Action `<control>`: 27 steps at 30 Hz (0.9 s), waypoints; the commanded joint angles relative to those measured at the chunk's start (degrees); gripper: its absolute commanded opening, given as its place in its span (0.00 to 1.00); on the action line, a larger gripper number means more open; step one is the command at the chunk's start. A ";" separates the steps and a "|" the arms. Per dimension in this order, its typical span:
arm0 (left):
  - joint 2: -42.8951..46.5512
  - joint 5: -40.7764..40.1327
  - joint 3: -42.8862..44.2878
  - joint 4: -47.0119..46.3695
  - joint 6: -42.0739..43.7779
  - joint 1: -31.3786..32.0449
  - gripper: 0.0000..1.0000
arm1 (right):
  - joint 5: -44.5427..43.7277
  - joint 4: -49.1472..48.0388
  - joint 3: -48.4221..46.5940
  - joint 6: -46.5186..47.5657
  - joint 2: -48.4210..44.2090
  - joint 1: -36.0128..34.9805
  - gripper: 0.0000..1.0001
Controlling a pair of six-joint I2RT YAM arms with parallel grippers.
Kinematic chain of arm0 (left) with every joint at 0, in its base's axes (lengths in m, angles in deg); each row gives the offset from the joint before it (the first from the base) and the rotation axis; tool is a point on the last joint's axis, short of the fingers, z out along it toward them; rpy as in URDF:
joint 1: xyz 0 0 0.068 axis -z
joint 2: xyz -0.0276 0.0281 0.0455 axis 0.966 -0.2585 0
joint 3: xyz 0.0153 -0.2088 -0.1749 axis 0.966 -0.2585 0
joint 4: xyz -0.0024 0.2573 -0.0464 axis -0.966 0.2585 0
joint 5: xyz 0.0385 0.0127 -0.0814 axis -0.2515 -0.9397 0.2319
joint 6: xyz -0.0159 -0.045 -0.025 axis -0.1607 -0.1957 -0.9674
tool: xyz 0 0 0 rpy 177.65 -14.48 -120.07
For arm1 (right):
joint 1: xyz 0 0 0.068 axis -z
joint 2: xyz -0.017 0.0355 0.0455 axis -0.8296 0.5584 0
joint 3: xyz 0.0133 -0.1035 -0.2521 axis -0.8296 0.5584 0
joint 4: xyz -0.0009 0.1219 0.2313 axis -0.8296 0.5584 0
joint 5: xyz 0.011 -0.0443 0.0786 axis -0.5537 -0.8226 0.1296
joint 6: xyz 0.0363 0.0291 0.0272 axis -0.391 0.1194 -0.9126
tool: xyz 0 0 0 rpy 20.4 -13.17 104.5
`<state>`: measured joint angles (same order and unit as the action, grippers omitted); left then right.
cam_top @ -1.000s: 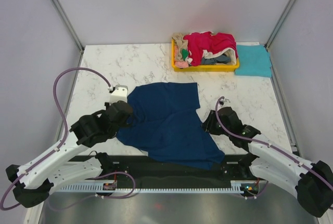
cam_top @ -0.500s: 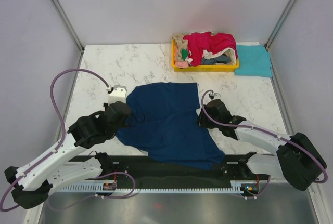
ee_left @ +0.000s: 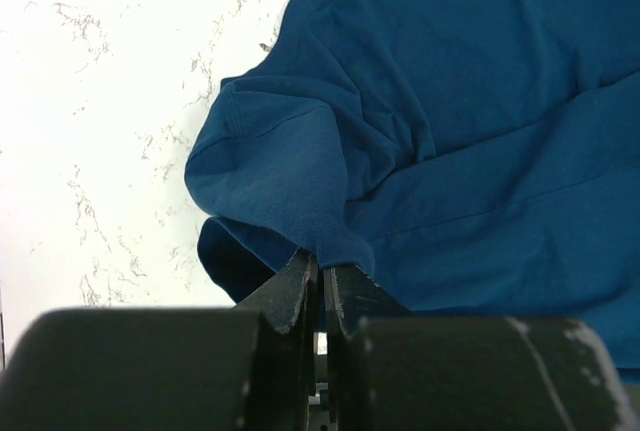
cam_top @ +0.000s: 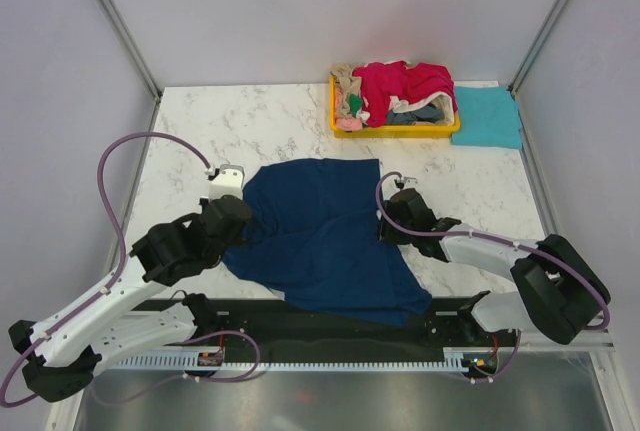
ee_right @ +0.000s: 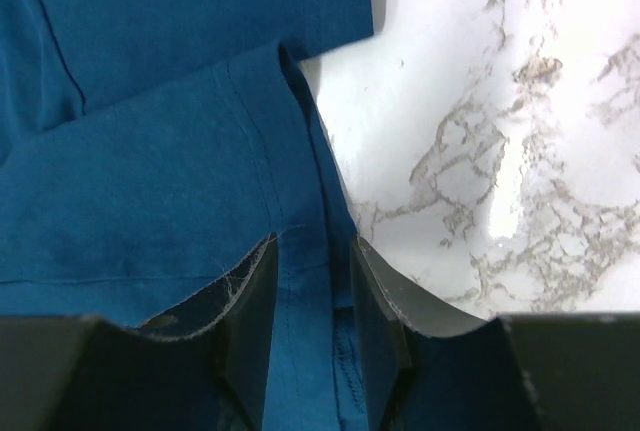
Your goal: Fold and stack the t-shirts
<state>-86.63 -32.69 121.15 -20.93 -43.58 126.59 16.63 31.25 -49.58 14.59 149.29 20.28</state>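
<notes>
Left gripper (ee_left: pixel 320 273) was seen pressed together, pinching a fold at the left side of the navy t-shirt (cam_top: pixel 320 241), while the right gripper (ee_right: pixel 312 263) was held spread astride its right hem. That shirt was laid out by the near edge of the table (cam_top: pixel 230 121); other tees (cam_top: pixel 405 86) were heaped in the yellow tray (cam_top: pixel 395 132) near the far right corner

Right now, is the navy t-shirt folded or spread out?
Spread out, not folded. The navy t-shirt lies open and wrinkled on the table; only one sleeve is bunched, pinched in the shut left hand.
</notes>
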 commanded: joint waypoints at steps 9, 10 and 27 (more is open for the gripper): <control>-0.12 0.11 -0.27 -2.65 -1.24 -0.07 0.07 | 0.24 -5.45 -1.18 1.46 2.97 -0.09 0.41; -0.12 0.11 -0.18 -2.65 -1.24 0.02 0.07 | 0.33 -5.45 -1.00 1.46 2.79 -0.09 0.40; -0.64 0.03 -0.27 -2.73 -1.33 0.02 0.06 | -2.75 3.07 -0.21 1.63 -6.35 -0.97 0.39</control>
<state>-87.14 -32.43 120.95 -21.96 -43.56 126.59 15.27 33.30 -50.04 15.75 144.70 19.61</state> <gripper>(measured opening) 0.069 0.392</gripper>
